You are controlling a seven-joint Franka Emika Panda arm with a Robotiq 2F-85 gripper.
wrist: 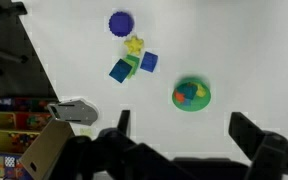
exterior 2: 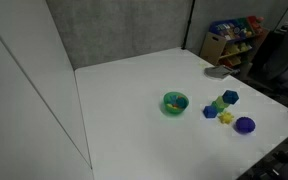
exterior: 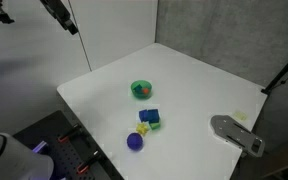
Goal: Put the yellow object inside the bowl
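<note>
The yellow object [wrist: 134, 45] lies on the white table between the purple ball [wrist: 121, 22] and the blue blocks [wrist: 149, 61]. It shows in both exterior views [exterior: 142, 127] [exterior 2: 225, 117]. The green bowl [wrist: 191, 95] stands apart from that cluster and holds small coloured pieces; it also shows in both exterior views [exterior: 141, 90] [exterior 2: 174, 103]. My gripper [wrist: 184, 128] is open and empty, high above the table, with the bowl just beyond its fingertips in the wrist view. In an exterior view the gripper [exterior: 64, 17] hangs at the top left, far from the objects.
A second blue block [wrist: 119, 70] and a green block [wrist: 131, 65] sit in the cluster. A grey flat object [exterior: 234, 132] lies near a table corner. A shelf of toys [exterior 2: 234, 40] stands beyond the table. Grey walls border the table.
</note>
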